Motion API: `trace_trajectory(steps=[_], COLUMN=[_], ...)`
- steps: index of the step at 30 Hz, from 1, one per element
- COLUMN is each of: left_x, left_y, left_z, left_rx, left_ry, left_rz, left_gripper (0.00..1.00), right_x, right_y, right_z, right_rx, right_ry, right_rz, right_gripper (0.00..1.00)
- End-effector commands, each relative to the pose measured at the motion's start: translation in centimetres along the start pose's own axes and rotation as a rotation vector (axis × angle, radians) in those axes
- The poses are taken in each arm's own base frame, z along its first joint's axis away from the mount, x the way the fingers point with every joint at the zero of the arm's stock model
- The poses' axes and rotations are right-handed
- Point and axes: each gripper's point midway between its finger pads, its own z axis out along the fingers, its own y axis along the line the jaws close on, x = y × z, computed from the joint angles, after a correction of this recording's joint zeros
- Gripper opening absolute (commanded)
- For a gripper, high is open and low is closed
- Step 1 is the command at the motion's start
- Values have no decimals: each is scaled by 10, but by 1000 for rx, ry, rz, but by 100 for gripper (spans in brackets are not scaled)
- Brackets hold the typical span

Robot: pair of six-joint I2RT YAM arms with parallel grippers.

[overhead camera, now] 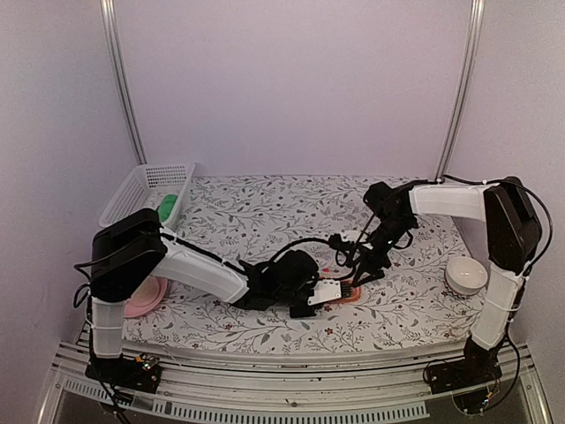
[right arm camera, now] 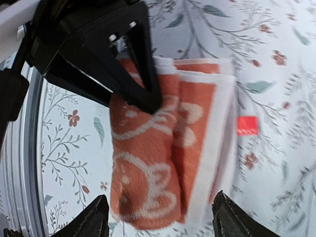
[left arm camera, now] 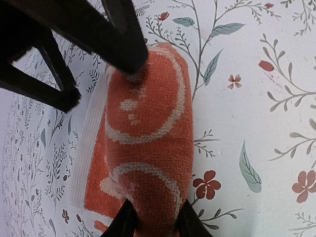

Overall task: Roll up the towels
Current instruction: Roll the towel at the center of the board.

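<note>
Only left fingers [left arm camera: 123,224] closed, pinching towel [left arm camera: 148,148]

One towel [left arm camera: 148,148] lies front-middle on the table [overhead camera: 265,212], the other towel [overhead camera: 166,205] in the basket [overhead camera: 132,190] at back left, a bowl [overhead camera: 465,276] at right.

The top external camera sits high behind the arm bases and looks forward and down from well back, taking in the whole table [overhead camera: 265,199] up to the rear wall. Each wrist camera looks steeply down at the tablecloth from very close, the two facing roughly opposite ways. All three views share the orange-red towel [left arm camera: 148,148] near the table's front middle
</note>
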Motion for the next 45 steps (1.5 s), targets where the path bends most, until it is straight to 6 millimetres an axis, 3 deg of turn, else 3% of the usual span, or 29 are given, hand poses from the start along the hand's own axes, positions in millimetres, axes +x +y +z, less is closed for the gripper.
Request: trace_trajectory(steps=[1, 3, 5, 12, 17, 30, 34, 45], left_x=[48, 44, 42, 32, 24, 19, 19, 18], left_y=[-35, -36, -39, -32, -26, -24, -21, -17], left_z=[15, 22, 27, 39, 40, 44, 46, 43], left_rx=[180, 212, 244, 289, 378, 515, 524, 583], left_ry=[196, 217, 238, 305, 287, 252, 258, 238], left_rz=[-178, -234, -293, -500, -666, -831, -845, -900], left_gripper=[24, 25, 26, 27, 27, 28, 29, 32], right_x=[-7, -8, 4, 42, 56, 26, 16, 25], right_y=[-28, -26, -17, 19, 26, 21, 13, -13], right_z=[-55, -73, -73, -51, -41, -31, -24, 4], right_rx=[251, 326, 352, 369, 393, 527, 583, 641], right_ry=[-64, -91, -91, -28, -5, -50, -24, 89], right_rz=[-26, -61, -90, -276, -343, -533, -572, -550], right_gripper=[73, 74, 74, 68, 67, 64, 58, 42])
